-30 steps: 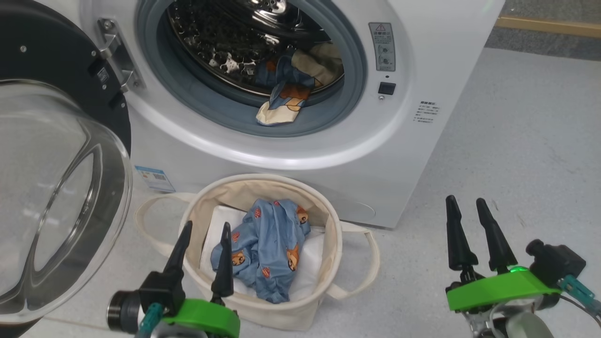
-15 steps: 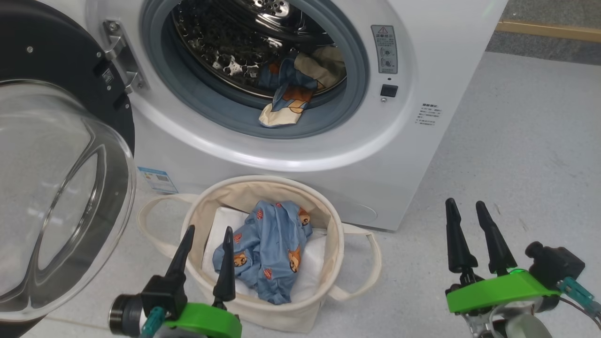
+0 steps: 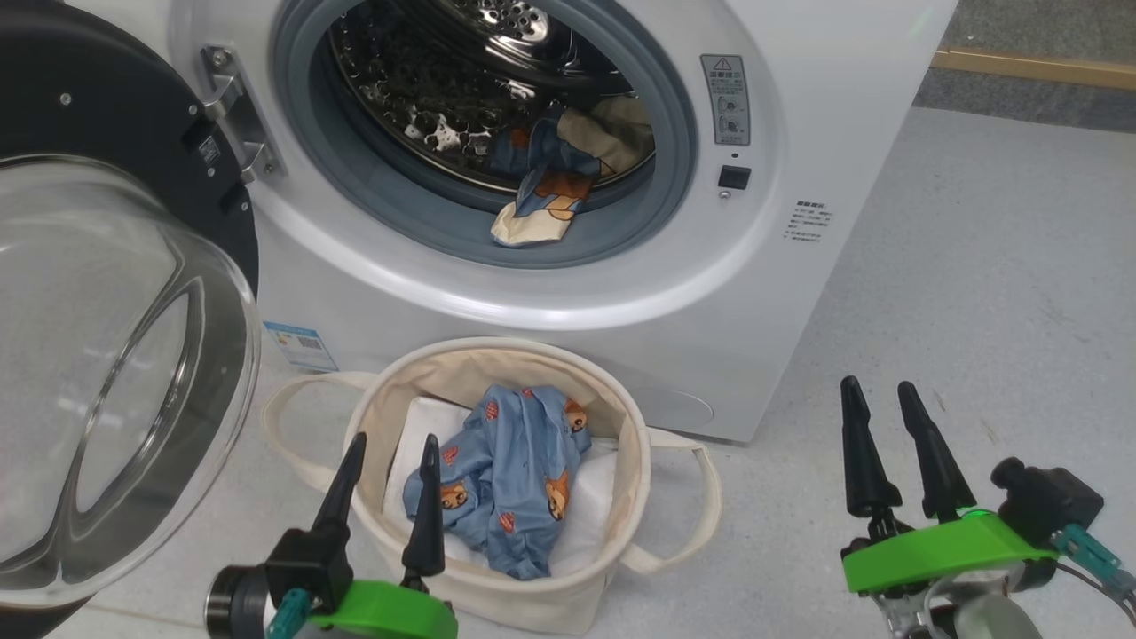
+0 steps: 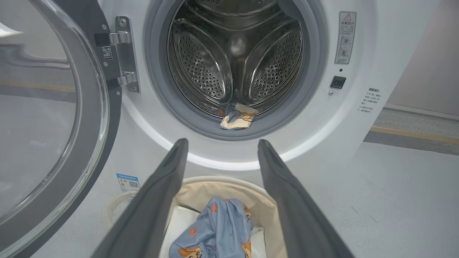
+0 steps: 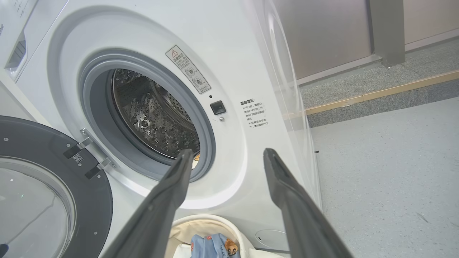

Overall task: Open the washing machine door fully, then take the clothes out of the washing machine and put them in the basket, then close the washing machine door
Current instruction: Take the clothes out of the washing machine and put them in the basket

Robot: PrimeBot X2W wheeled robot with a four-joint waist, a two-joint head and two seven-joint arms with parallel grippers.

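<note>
So the washing machine door [image 3: 124, 355] hangs swung wide to the left, leaving the washing machine [image 3: 799, 106] free to reach into. One piece of the clothes [image 3: 541, 191] lies draped over the near lip of the drum mouth [image 3: 426, 222]. A second blue garment [image 3: 506, 479] lies in the basket [image 3: 635, 461] on a white sheet [image 3: 595, 506]. The basket stands on the floor [image 3: 976, 293] just before the washer, likely to keep each carry short. The left gripper [image 3: 394, 438] hovers by the basket's near left side, the right gripper [image 3: 878, 383] over floor to the right. Both are spread wide and empty, seemingly ready for the drum.
</note>
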